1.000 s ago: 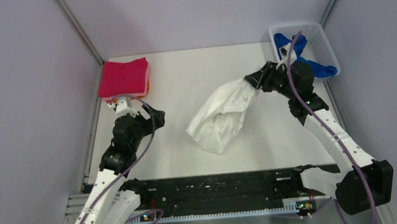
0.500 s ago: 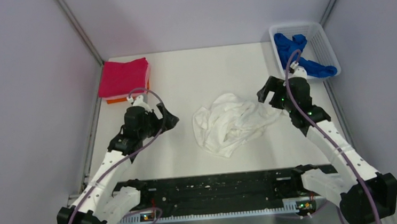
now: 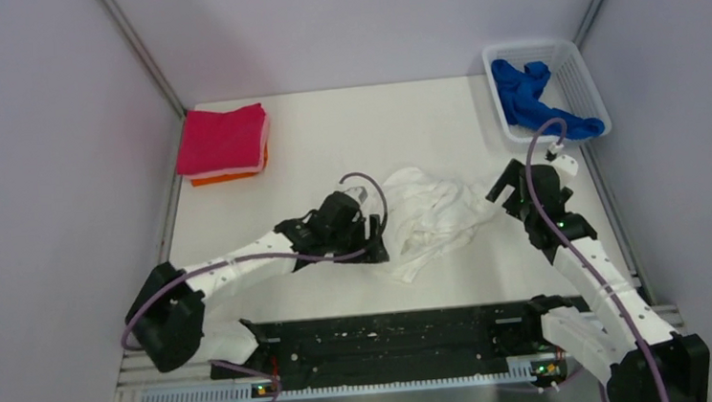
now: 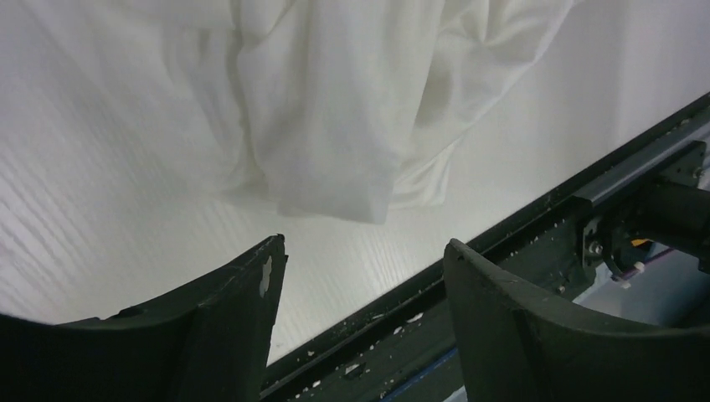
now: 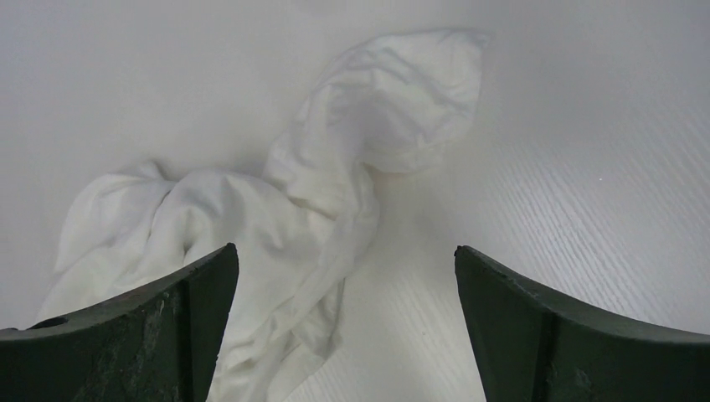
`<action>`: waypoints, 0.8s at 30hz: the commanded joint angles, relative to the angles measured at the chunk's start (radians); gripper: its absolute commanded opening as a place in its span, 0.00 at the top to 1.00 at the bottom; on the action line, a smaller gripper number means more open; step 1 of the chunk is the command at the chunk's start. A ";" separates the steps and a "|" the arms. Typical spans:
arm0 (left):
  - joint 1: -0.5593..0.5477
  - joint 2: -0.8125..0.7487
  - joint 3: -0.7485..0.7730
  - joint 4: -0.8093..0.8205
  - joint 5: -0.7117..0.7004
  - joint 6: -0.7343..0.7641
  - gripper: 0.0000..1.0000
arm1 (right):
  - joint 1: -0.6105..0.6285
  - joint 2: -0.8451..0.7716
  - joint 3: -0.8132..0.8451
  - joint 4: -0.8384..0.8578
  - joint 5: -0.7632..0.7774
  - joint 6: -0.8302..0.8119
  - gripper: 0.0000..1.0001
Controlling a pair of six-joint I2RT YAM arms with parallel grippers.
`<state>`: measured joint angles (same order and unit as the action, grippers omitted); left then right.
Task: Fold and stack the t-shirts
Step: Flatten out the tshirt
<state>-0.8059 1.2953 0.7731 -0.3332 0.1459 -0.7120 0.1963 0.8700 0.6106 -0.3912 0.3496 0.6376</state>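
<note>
Currently, taking the overhead view with 12 o'clock at the far edge, I read the white tee (image 3: 430,216) as a crumpled heap near the middle of the table (image 3: 328,136), unfolded and with no print showing. The left gripper (image 3: 373,245) sits at the heap's 8 o'clock edge. In its wrist view the left gripper (image 4: 364,247) has its fingers (image 4: 251,293) spread wide with nothing between them, and a loose hem of the white tee (image 4: 335,151) lies just beyond the tips on bare table. The right gripper (image 3: 505,194) sits at the heap's 3 o'clock side. Its wrist view shows the right gripper (image 5: 343,251) likewise spread wide, with a twisted fold of the white tee (image 5: 335,193) running toward the gap. I cannot tell whether the cloth touches either finger. The blue tee (image 3: 526,92) lies bunched in the basket (image 3: 580,76) at the table's 1 o'clock corner, one end draped over the near rim. At 10 o'clock, the folded magenta tee (image 3: 222,138) rests on a light pink tee, with the orange tee (image 3: 227,177) beneath, well apart from both grippers.
</note>
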 commanded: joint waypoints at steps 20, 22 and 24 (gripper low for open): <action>-0.062 0.305 0.317 -0.117 -0.229 0.089 1.00 | -0.106 0.069 -0.055 0.171 -0.056 0.017 0.01; -0.063 0.268 0.312 -0.128 -0.272 0.084 1.00 | -0.113 0.095 -0.054 0.187 -0.070 0.016 0.01; -0.062 0.217 0.309 -0.150 -0.329 0.075 1.00 | -0.119 0.122 -0.051 0.207 -0.081 0.019 0.02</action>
<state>-0.8650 1.6333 1.0599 -0.4751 -0.0895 -0.6327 0.0967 0.9535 0.5495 -0.2634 0.2935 0.6552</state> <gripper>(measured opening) 0.020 0.985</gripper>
